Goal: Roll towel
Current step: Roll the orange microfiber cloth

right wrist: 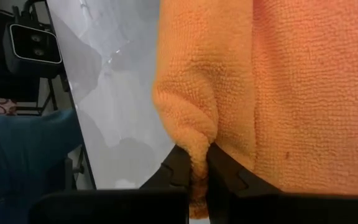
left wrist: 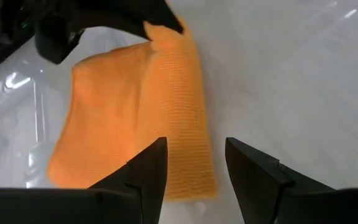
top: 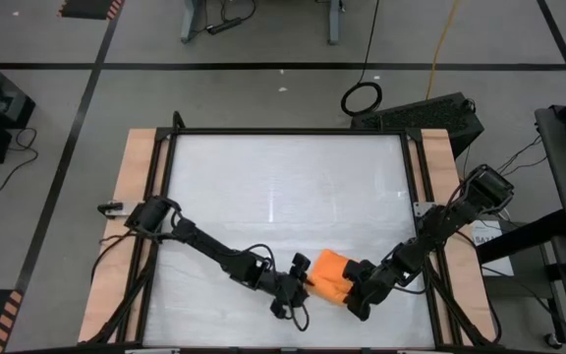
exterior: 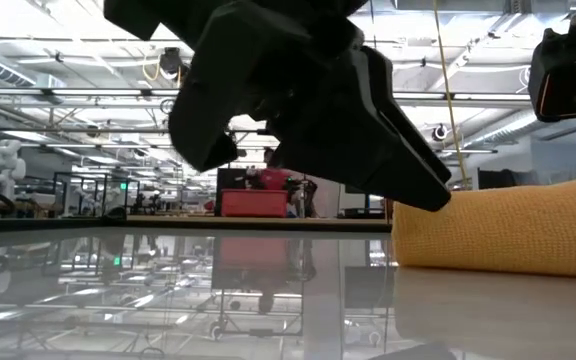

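The orange towel (top: 328, 275) lies on the table near its front edge, folded into a thick bundle; it also shows in the low view (exterior: 508, 228). My right gripper (right wrist: 197, 163) comes from the table's right and is shut on the towel's right end. My left gripper (left wrist: 196, 171) comes from the table's left and is open. Its two fingers stand on either side of the towel's near edge (left wrist: 188, 186); whether they touch it, I cannot tell. In the left wrist view the right gripper (left wrist: 104, 22) shows at the towel's far end. My right gripper pinches a bunched fold of the towel (right wrist: 194, 140) between its two fingers, at the towel's right end. The fingers come slanting from the table's right and far side. The rest of the towel lies on the table (top: 263, 197).
The white table top has a dark frame (top: 411, 187) and wooden side strips (top: 136, 197). Free room lies toward the far edge. Cables (top: 254, 258) trail beside the left arm. The table's front edge is close behind both grippers.
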